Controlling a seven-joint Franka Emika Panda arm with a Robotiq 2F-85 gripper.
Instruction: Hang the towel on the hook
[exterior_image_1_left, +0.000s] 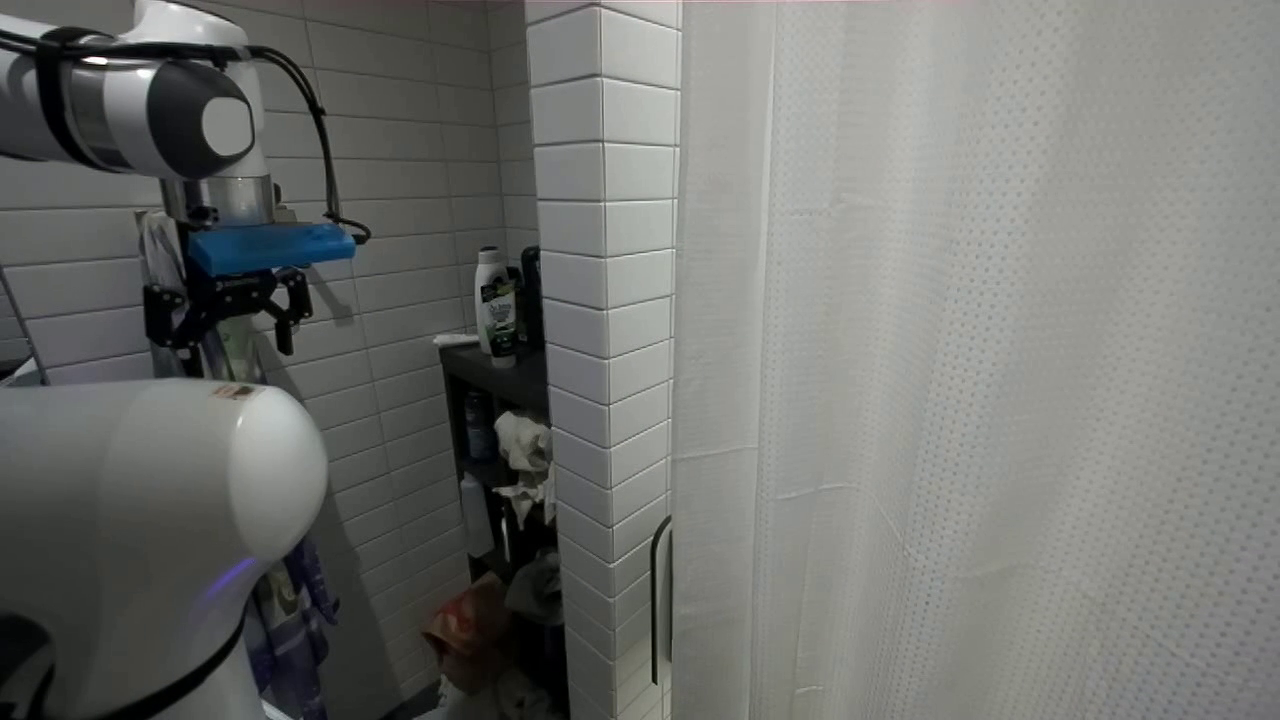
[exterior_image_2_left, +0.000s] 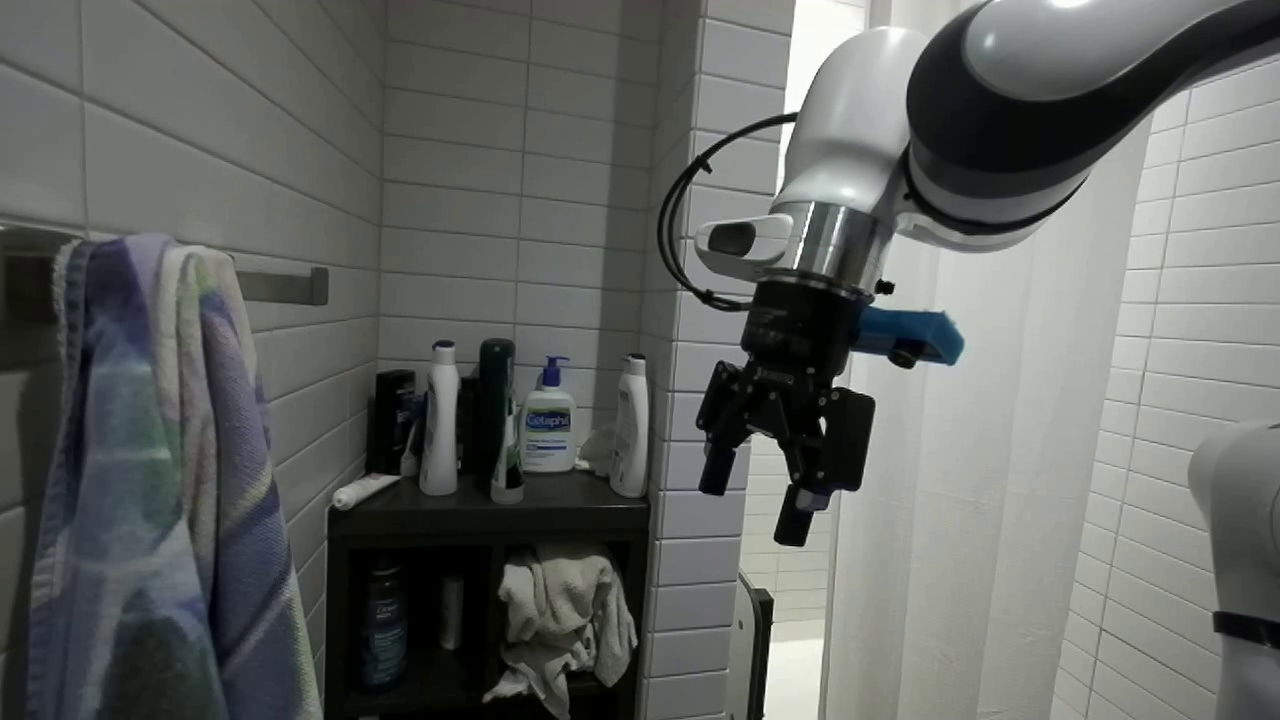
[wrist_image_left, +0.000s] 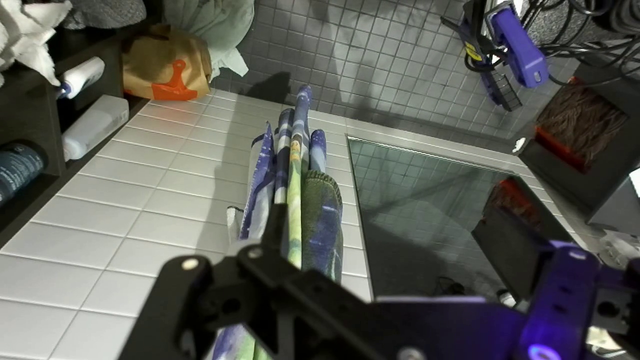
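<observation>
The towel (exterior_image_2_left: 150, 500), blue-grey and purple with pale and greenish patches, hangs in folds over a flat metal wall rail (exterior_image_2_left: 285, 287) in an exterior view. In another exterior view, the towel (exterior_image_1_left: 290, 630) is mostly hidden behind the arm. In the wrist view, the towel (wrist_image_left: 320, 225) hangs along the tiled wall, partly covered by a gripper finger. My gripper (exterior_image_2_left: 756, 497) points down, open and empty, to the right of the towel and apart from it. It also shows in an exterior view (exterior_image_1_left: 235, 345) and the wrist view (wrist_image_left: 400, 230). No separate hook can be made out.
A dark shelf (exterior_image_2_left: 420, 522) with several bottles stands by the wall, a pale cloth (exterior_image_2_left: 565, 610) in its compartment. A tiled pillar (exterior_image_1_left: 605, 300) and a large white curtain (exterior_image_1_left: 980, 350) stand beside it. A glass panel (wrist_image_left: 400, 220) shows in the wrist view.
</observation>
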